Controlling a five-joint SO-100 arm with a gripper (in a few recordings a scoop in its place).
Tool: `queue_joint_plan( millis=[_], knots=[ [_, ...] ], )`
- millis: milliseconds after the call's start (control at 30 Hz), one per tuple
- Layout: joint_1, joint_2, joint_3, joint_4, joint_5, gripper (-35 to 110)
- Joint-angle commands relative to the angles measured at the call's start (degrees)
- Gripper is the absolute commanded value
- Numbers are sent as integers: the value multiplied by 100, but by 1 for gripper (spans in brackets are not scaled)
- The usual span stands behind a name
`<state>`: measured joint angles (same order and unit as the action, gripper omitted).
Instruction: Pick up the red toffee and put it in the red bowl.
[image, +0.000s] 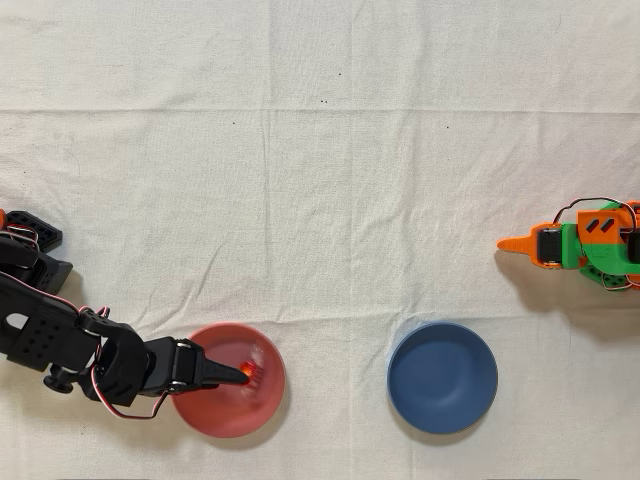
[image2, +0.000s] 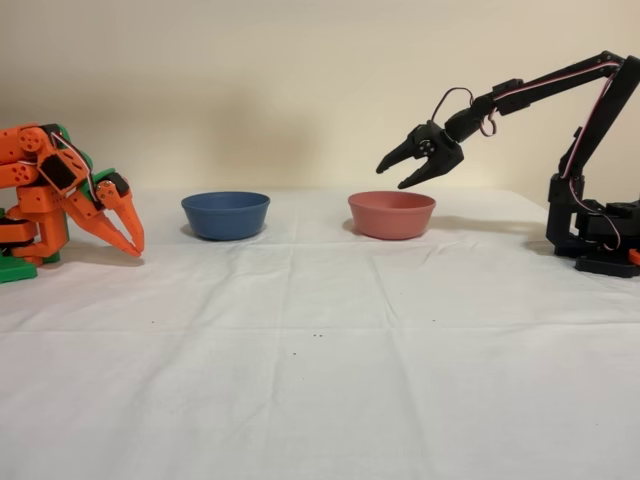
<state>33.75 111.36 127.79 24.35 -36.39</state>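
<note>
The red bowl (image: 240, 415) sits near the front edge at the left of the overhead view, and in the fixed view the red bowl (image2: 391, 215) stands right of centre. The red toffee (image: 251, 373) shows as a small shiny red spot inside the bowl, just past the black fingertips. In the fixed view the bowl's wall hides it. My black gripper (image: 238, 372) reaches over the bowl from the left. From the side, the gripper (image2: 395, 175) hangs open a little above the bowl's rim, with nothing between its fingers.
A dark blue bowl (image: 442, 377) of the same size stands beside the red one, and it shows at the left in the fixed view (image2: 225, 214). The idle orange arm (image: 585, 245) rests at the table's far side. A white cloth covers the table.
</note>
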Motion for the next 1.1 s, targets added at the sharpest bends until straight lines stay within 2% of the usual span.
queue_joint_plan(
  millis=[0,500,733,967,1067],
  knots=[
    [70,132,-334,53,132,35],
    [88,334,-694,457,132,38],
    [53,976,-879,1160,422,36],
    [-519,2232,-765,2145,967,30],
    [-914,2760,-703,2487,1187,17]
  ],
)
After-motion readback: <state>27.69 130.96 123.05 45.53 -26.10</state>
